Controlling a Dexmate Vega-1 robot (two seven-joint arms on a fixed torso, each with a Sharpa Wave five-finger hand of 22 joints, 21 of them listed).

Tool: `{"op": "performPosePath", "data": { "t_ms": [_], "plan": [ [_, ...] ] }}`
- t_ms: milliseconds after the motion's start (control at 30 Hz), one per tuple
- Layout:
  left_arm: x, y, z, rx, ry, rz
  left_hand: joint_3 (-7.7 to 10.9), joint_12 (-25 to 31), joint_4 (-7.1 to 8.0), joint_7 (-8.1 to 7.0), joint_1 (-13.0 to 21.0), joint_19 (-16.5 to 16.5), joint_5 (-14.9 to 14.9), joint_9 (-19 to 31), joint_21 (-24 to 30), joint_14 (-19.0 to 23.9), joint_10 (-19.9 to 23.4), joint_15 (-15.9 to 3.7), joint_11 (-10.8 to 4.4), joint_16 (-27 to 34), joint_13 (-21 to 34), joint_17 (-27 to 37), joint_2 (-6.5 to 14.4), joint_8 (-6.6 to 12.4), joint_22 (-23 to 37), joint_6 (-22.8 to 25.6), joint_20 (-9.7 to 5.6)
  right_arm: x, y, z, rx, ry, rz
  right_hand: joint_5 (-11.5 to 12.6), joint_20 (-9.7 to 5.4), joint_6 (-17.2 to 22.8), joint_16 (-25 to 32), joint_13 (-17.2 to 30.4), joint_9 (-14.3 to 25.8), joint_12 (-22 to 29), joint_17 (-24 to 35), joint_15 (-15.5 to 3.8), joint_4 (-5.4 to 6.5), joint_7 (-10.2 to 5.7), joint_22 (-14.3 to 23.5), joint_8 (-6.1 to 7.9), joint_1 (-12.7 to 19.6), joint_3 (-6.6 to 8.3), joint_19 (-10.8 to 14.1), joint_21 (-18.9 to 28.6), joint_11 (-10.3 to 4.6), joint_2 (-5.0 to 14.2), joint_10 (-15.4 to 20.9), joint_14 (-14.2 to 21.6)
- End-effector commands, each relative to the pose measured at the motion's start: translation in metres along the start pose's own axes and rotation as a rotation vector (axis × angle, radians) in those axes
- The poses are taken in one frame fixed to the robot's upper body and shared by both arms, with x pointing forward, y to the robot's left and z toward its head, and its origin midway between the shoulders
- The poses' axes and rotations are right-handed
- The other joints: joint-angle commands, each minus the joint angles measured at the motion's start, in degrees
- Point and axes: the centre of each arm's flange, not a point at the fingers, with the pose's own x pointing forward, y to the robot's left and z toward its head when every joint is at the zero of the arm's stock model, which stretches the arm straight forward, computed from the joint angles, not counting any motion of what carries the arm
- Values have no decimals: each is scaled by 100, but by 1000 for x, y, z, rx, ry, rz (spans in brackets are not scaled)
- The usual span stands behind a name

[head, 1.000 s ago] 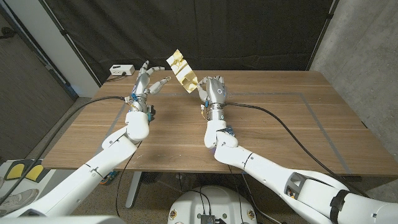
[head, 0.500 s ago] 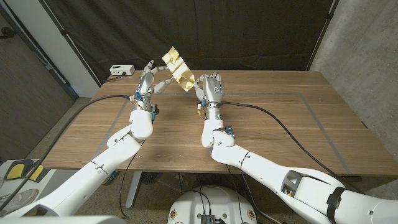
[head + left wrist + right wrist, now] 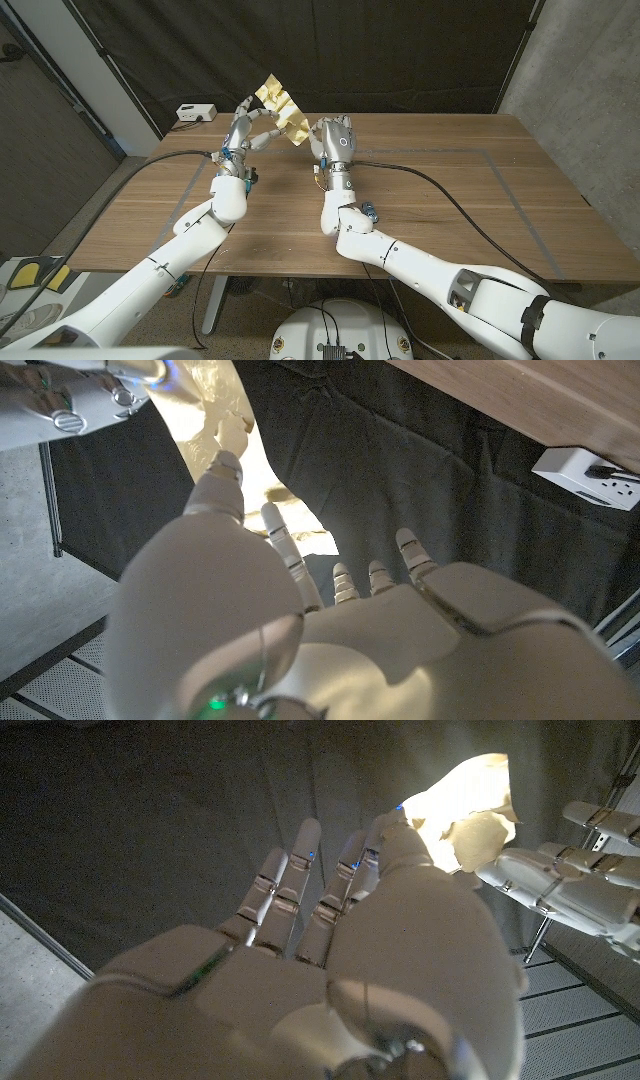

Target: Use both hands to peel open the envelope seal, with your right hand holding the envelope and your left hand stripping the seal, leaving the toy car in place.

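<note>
A crumpled gold envelope [image 3: 283,106] is held up in the air above the table's far edge. My right hand [image 3: 336,141] grips its lower end, fingers curled round it; in the right wrist view the envelope [image 3: 466,795] glows bright past my fingers [image 3: 300,850]. My left hand [image 3: 244,130] stands just left of the envelope with its fingers spread. The left fingertips [image 3: 224,464] reach the envelope's edge [image 3: 212,400]. In the right wrist view they [image 3: 540,880] lie straight beside a loose flap [image 3: 474,836]. I see no closed pinch.
A white power box [image 3: 195,113] sits at the table's far left corner. Cables [image 3: 430,180] run across the wooden table [image 3: 440,215], which carries a taped rectangle outline. A black curtain hangs behind; a concrete wall stands at the right.
My right hand has carried the envelope a little left and farther away. The left hand has closed in until its fingertips reach the envelope's edge.
</note>
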Motion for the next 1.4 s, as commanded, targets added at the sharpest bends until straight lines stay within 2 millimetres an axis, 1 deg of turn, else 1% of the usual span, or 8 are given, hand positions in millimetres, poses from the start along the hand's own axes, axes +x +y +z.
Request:
{"op": "performPosePath", "data": {
  "t_ms": [33,600,767,1000,1033,1100,1267,1400],
  "plan": [
    [3,-2,1,20,16,-5,30,33,29,7,109,37,-30,6,23,-119,46,-61,-45,20,13,6,33,64,20,148,-11,5,-4,7,13,-20,-30,-24,-113,402,23,22,453,54,30,-1014,4,169,17,175,48,67,-40,57,-10,6,67,42],
    [7,-7,1,0,28,-19,54,10,107,-17,199,-8,-135,-170,-7,-231,60,-79,-110,-2,-2,13,246,-41,39,241,-42,7,-3,10,28,-48,-34,-53,-118,402,31,47,472,68,86,-1014,11,166,23,185,40,115,-56,133,-10,3,87,64],
    [6,-8,3,-22,17,20,94,70,149,-12,280,79,-225,-327,19,41,312,-122,-204,86,-18,4,473,-12,47,678,-37,8,-2,9,29,-45,-26,-64,-116,397,23,57,480,71,103,-1014,11,162,26,187,37,135,-69,166,-10,-5,89,70],
    [3,-6,9,-36,3,50,112,80,-27,1,696,474,-361,-385,149,371,500,-252,-181,93,-19,-18,436,148,34,1240,-135,10,3,8,33,-42,-14,-72,-109,396,18,65,486,75,117,-1014,13,161,27,190,33,152,-63,196,-10,-10,93,78],
    [2,-5,9,-35,0,55,127,57,-41,20,770,485,-373,-356,150,373,460,-222,-152,84,-17,-13,454,126,31,1129,-114,10,3,9,32,-42,-15,-74,-104,391,17,67,487,76,120,-1014,14,160,27,189,31,156,-64,202,-10,-9,96,81],
    [1,-4,10,-38,-6,67,61,-52,24,14,860,485,-447,-294,129,319,234,-209,-76,30,-2,12,450,-180,21,201,-111,11,5,9,32,-39,-12,-77,-98,388,22,71,490,79,130,-1015,16,163,27,189,28,164,-57,219,-10,-9,100,95],
    [-1,-3,11,-16,-13,105,-184,-167,163,19,667,208,-421,-269,-32,73,-218,-48,109,-25,18,38,298,-638,15,-1052,34,14,9,7,27,-31,1,-84,-96,383,32,78,495,88,149,-1015,16,161,26,190,23,176,-60,242,-9,-16,120,118],
    [-2,-1,10,-14,-13,116,-223,-167,194,7,623,182,-410,-241,-53,29,-297,25,174,-22,26,43,301,-696,18,-1259,50,15,11,7,28,-34,0,-87,-93,386,35,83,498,92,161,-1015,15,160,26,193,21,183,-58,257,-9,-23,128,127]
  ]
}}
